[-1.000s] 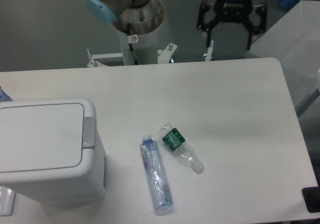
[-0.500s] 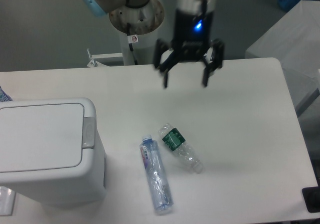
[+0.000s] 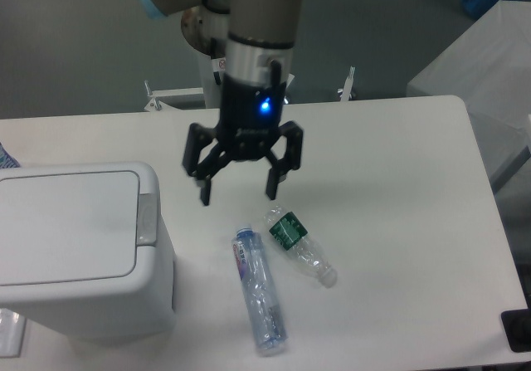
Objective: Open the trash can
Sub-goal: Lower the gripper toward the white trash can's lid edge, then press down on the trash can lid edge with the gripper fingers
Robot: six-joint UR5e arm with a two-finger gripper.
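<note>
Camera view
Gripper: you see the gripper (image 3: 238, 192) hanging over the table (image 3: 398, 180) with its two dark fingers (image 3: 204, 190) spread apart and nothing between them; a blue light glows on its body.
Gripper position: it sits right of the trash can and just above the two bottles in the picture, apart from all three.
Trash can: your target, the white trash can (image 3: 79, 255), stands at the left edge of the table, lid (image 3: 66, 226) down flat and shut.
Latch: a small grey push-button (image 3: 146, 219) sits along the lid's right side, facing the gripper.
Bottles: a clear bottle with a blue label (image 3: 258, 290) lies just right of the can; a clear bottle with a green label (image 3: 298, 244) lies beside it, tilted, close but apart.
</note>
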